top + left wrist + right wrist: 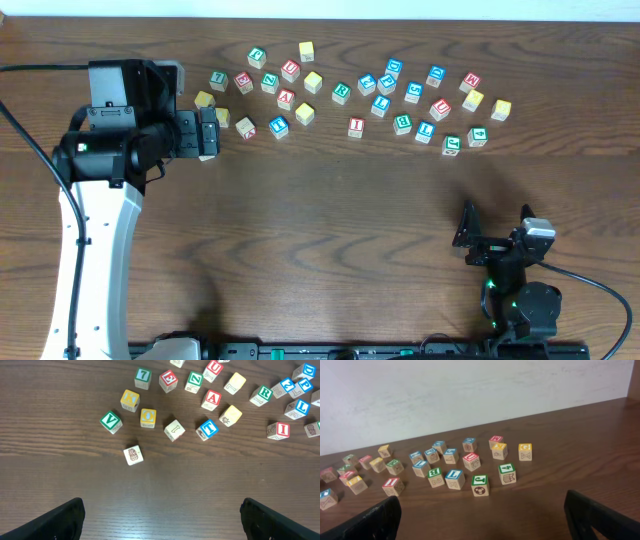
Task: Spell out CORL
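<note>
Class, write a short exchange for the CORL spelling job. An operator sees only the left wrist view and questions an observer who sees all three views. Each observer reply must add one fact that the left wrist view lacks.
Operator: My view shows one blue L near its right edge. Is there another L?
Observer: Yes. A second blue L block lies further right, next to a green-edged block.
Operator: Where is the other arm?
Observer: The right gripper sits open near the table's front right, apart from every block.
</note>
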You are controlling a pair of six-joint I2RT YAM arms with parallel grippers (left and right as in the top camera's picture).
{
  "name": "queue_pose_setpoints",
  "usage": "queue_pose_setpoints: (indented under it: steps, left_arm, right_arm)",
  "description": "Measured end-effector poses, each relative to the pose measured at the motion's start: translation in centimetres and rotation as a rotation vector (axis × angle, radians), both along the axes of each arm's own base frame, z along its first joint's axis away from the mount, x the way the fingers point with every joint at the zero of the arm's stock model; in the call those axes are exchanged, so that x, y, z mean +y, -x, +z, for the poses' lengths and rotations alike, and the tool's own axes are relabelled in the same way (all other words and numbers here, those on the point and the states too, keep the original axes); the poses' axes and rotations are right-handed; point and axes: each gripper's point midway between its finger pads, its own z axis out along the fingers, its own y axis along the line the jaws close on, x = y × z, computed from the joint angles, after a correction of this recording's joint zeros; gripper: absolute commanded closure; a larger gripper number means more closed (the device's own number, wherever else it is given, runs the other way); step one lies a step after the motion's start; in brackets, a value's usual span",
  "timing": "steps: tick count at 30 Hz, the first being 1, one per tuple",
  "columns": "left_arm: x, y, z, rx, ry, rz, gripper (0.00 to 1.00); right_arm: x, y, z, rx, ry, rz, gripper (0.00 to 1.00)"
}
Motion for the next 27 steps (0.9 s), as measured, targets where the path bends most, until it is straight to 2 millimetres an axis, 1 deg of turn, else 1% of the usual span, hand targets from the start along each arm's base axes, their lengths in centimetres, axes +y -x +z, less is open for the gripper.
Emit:
queue_pose_setpoints:
  steps: [11, 14, 17, 21, 25, 27]
  left_arm:
    - [0.0, 0.0, 0.0, 0.000, 0.000, 0.000, 0.02]
    - [0.0, 0.0, 0.0, 0.000, 0.000, 0.000, 0.02]
    - [0.0, 0.0, 0.0, 0.000, 0.000, 0.000, 0.02]
    - [0.0, 0.0, 0.0, 0.001, 0.000, 0.000, 0.02]
    - [0.0, 0.0, 0.0, 0.001, 0.000, 0.000, 0.02]
    - [0.0, 0.0, 0.0, 0.002, 0.000, 0.000, 0.02]
  right_arm:
    - [0.0, 0.0, 0.3, -0.008, 0.000, 0.000, 0.01]
    - [-0.1, 0.0, 1.0, -0.008, 0.001, -0.006, 0.01]
    - [-0.2, -0.2, 2.6, -0.017, 0.008, -0.012, 0.01]
    - [-0.3, -0.7, 5.3, -0.029, 0.017, -0.019, 0.01]
    - [-0.4, -1.9, 7.9, -0.026, 0.020, -0.022, 0.01]
    - [-0.4, -2.9, 9.1, -0.005, 0.021, -0.022, 0.01]
